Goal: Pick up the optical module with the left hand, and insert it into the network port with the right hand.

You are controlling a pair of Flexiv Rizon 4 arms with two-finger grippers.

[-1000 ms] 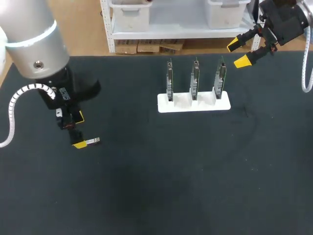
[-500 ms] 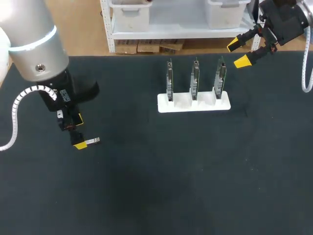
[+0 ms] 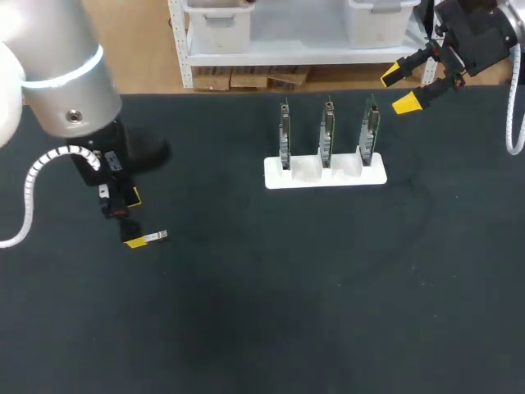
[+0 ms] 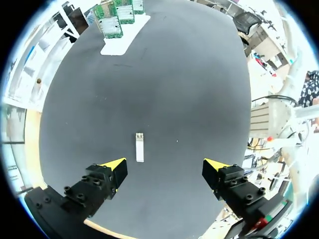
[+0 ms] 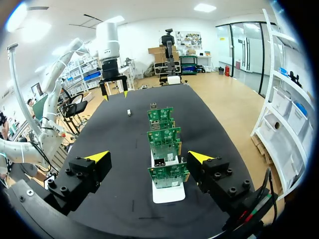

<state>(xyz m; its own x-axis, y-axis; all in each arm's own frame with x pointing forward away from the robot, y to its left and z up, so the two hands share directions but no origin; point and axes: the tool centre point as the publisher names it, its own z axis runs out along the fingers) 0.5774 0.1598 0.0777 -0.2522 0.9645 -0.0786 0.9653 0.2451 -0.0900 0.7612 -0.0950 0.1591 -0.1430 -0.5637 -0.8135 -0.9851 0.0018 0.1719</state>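
A black table [image 3: 287, 287] spreads under both arms. Toward its far side stands a white stand [image 3: 324, 174] with three green circuit boards [image 3: 326, 131] upright in a row.

The optical module [image 3: 157, 237], a small silver bar, lies flat on the table's left part, well apart from the stand. In the left wrist view it lies just ahead of the left gripper [image 4: 164, 167], nearer one finger than the other. In the head view it seems to lie right beside one yellow tip, though probably not touching it.

The left gripper's fingers are spread wide and hold nothing. The right gripper [image 3: 400, 88] hangs beyond the stand's right end, also spread wide and holding nothing, with the boards ahead of it.
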